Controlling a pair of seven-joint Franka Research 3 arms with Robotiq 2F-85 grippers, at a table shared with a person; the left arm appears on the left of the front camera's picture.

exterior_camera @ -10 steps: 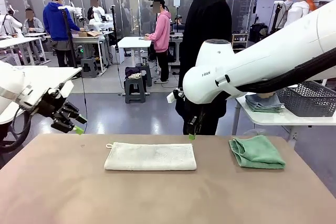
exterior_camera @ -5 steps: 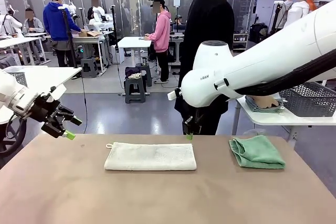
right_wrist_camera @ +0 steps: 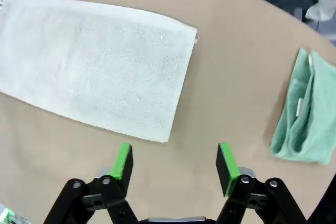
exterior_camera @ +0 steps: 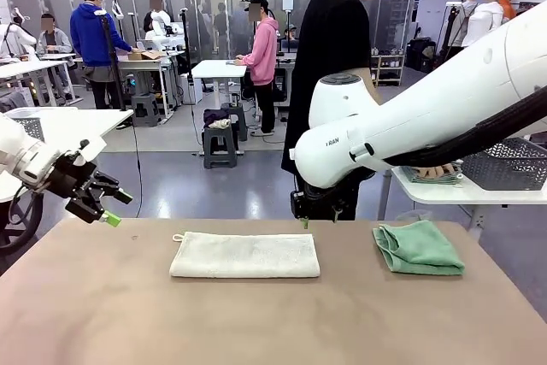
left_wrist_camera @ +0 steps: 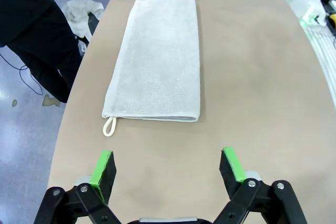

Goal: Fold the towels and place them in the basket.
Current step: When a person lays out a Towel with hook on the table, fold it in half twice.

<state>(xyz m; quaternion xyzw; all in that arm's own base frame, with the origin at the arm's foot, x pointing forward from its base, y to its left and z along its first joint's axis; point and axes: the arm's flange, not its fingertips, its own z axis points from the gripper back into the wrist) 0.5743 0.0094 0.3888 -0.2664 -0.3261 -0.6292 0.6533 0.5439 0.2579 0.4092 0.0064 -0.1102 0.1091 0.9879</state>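
Observation:
A cream-white towel (exterior_camera: 244,256) lies folded into a long strip at the table's middle, its loop (left_wrist_camera: 109,126) at the left corner. To its right rests the folded mint green towel (exterior_camera: 419,248). The dark grey mesh basket (exterior_camera: 504,164) stands on a side table at the far right. My left gripper (exterior_camera: 118,209) hangs open above the table's far left corner, empty; its wrist view has the white towel (left_wrist_camera: 157,61) ahead of the open fingers. My right gripper (exterior_camera: 309,215) hovers at the far edge above the white towel's right end (right_wrist_camera: 94,61), open and empty, with the green towel (right_wrist_camera: 307,114) beside it.
A person in black stands behind the far edge, a hand (exterior_camera: 438,172) resting on a stack of folded cloths on the white side table (exterior_camera: 427,194) next to the basket. The near half of the brown table (exterior_camera: 256,322) is bare.
My left gripper dropped lower and drew back to the left. My right arm shifted a little left and down. The person leaned left and kept a hand on the side-table stack.

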